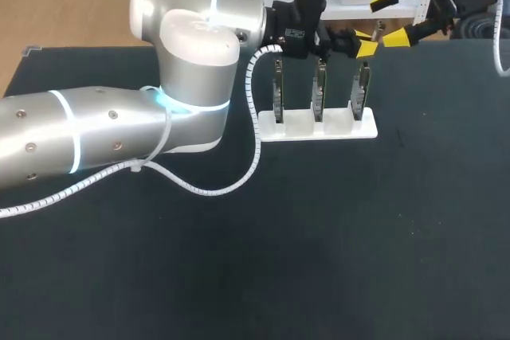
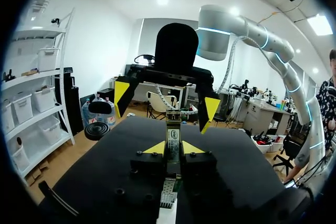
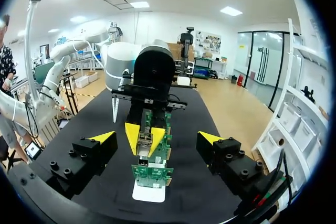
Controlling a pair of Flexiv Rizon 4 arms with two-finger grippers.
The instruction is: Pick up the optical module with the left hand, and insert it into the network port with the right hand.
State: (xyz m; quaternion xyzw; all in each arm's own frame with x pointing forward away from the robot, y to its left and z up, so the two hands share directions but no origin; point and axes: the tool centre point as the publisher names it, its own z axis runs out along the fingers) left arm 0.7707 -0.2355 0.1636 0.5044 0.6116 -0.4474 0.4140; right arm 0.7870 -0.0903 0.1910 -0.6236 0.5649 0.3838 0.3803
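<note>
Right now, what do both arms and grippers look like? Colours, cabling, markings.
Left arm: rounded silver-grey links, glowing pale rings at the joints, a white spiral-wrapped cable running outside. Right arm: same silver finish, rings and spiral cable. Left gripper and right gripper: black blocky bodies with visible screw heads, fingers ending in bright yellow wedge-shaped tips.

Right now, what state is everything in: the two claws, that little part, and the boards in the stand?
Left gripper: shut on the optical module.
Optical module: held in the air, not plugged in.
Right gripper: open, fingers wide apart, holding nothing.
Circuit boards: three, upright in the white rack.
White rack: lying flat on the table.
</note>
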